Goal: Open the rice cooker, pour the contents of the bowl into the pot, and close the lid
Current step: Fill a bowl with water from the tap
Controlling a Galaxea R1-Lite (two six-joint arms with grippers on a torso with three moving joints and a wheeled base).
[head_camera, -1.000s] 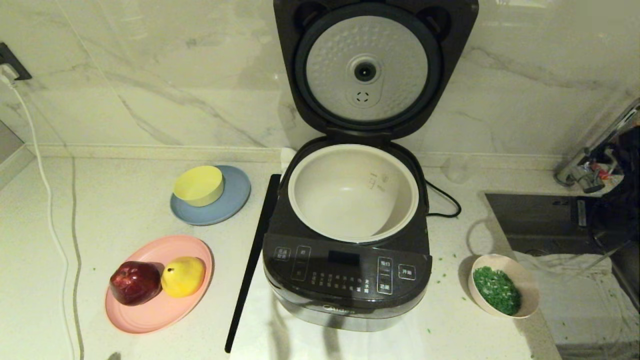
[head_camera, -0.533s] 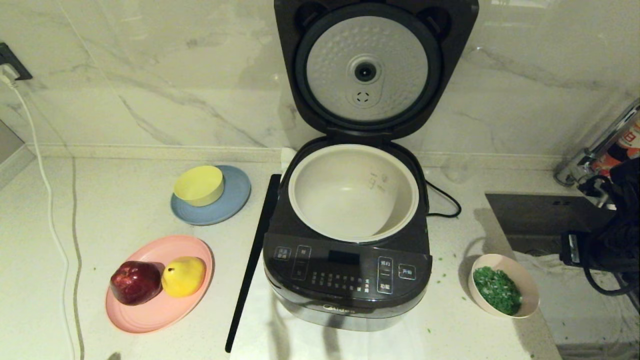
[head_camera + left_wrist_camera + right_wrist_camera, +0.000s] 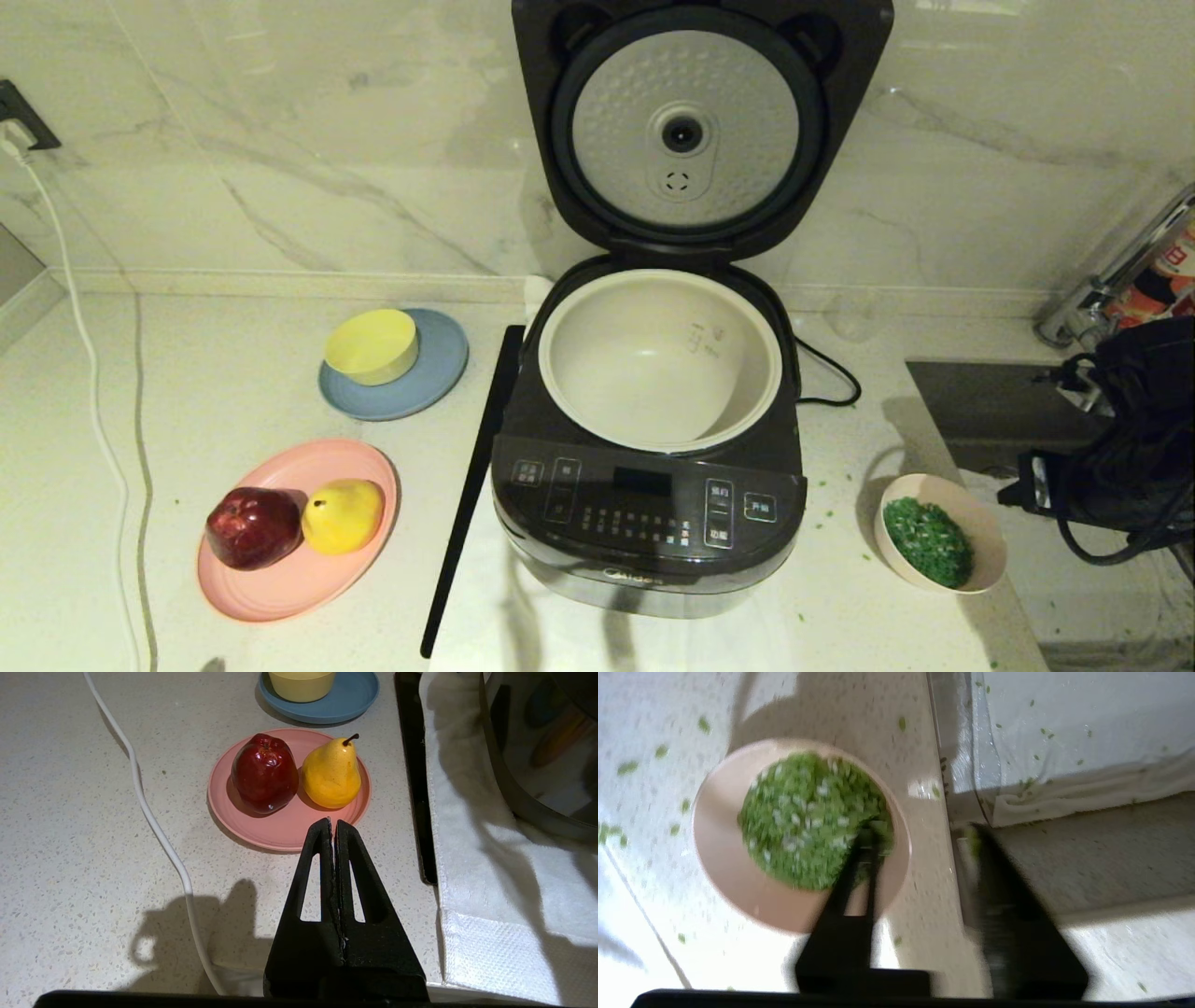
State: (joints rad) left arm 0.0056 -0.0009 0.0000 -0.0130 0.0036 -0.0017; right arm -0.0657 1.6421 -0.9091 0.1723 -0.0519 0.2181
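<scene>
Small, shallow, pale pink-cream round bowl [image 3: 941,534] on the speckled white worktop [image 3: 233,392], just to the right of the big dark grey-black rice cooker [image 3: 649,448]. Full of tiny bright green chopped bits [image 3: 928,541], piled loose in the middle. A few more green bits scattered on the worktop around it.

Probably light and stiff, with a smooth, maybe slippery wall. Best to pinch the thin rim, one finger inside and one outside. Needs to be kept level until over the pot, or the loose bits could spill.

Right tool [image 3: 924,835] spread open just above the bowl's edge, one finger over the green bits, the other past the rim. Holding nothing.

Left tool [image 3: 332,828] pressed together and empty, high over the worktop near the pink plate [image 3: 285,828] with its red apple and yellow pear.

Dark hinged lid [image 3: 700,131] standing up, open. Round off-white pot [image 3: 661,359] inside, empty.
</scene>
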